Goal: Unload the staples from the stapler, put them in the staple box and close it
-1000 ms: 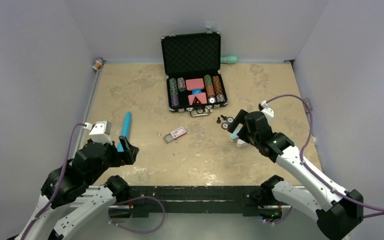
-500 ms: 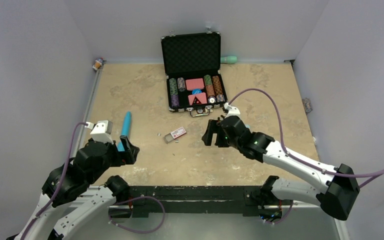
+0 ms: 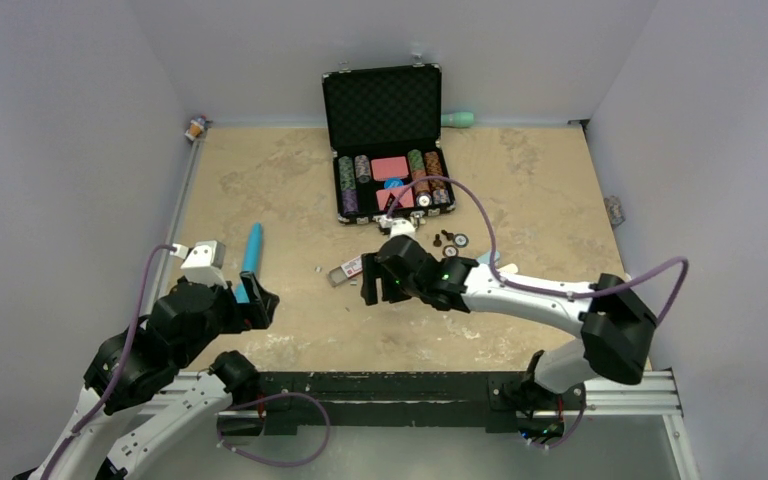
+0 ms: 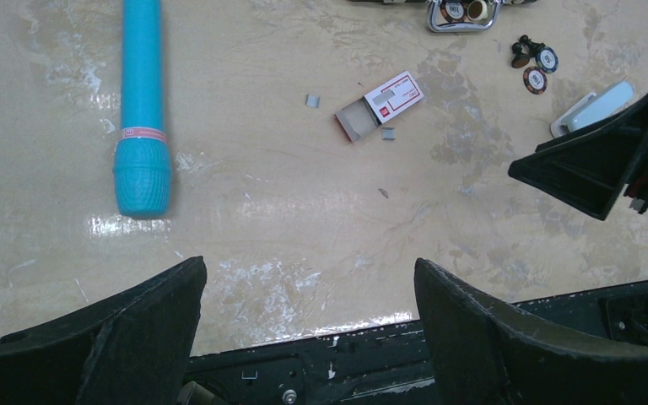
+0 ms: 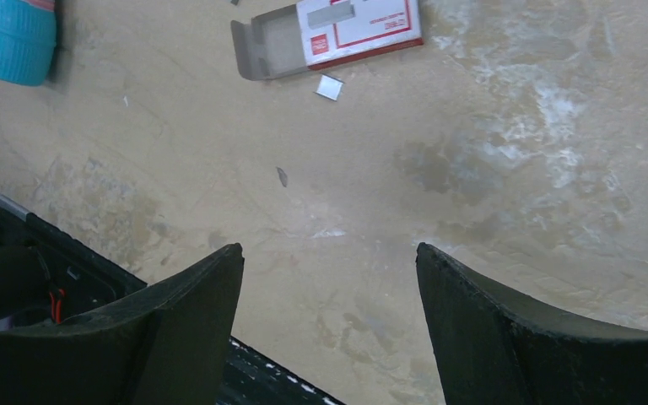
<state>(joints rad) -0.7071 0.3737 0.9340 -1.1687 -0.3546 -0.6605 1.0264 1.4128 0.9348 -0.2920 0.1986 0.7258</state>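
The small white and light-blue stapler (image 4: 595, 108) lies on the table right of centre; in the top view (image 3: 487, 259) my right arm mostly hides it. A red and white staple box (image 3: 352, 268) lies open near the middle, also in the left wrist view (image 4: 380, 105) and the right wrist view (image 5: 329, 34). Small staple strips (image 4: 387, 132) (image 5: 330, 87) lie beside it. My right gripper (image 3: 370, 290) (image 5: 329, 246) is open and empty, just right of the box. My left gripper (image 3: 260, 305) (image 4: 308, 261) is open and empty near the front left.
A blue cylinder (image 3: 251, 255) (image 4: 142, 101) lies at the left. An open black poker-chip case (image 3: 385, 140) stands at the back centre, with loose chips (image 3: 450, 240) in front of it. A teal object (image 3: 458, 119) lies by the back wall. The black base rail (image 3: 390, 390) runs along the near edge.
My right arm has swung left, from over the stapler to beside the staple box, with its gripper empty. The left arm has not moved.
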